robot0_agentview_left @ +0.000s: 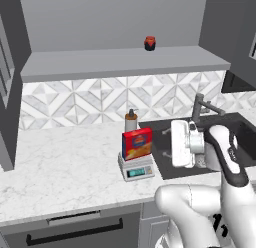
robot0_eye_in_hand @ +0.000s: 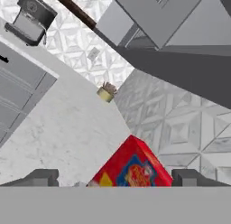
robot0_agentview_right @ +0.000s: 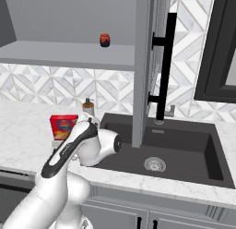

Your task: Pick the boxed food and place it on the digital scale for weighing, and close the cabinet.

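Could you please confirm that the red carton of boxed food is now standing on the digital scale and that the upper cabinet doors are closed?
Not quite: the boxed food does stand on the digital scale, but the cabinet is open, not closed. The right base view shows its door swung out edge-on over the sink, with the small red jar visible inside.

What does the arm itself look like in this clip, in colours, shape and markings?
A glossy white arm of rounded, tubular links, with a dark grey band running along one link and dark joints. Black markings sit low on its base. In the hand view, two small dark grey blocky fingers show.
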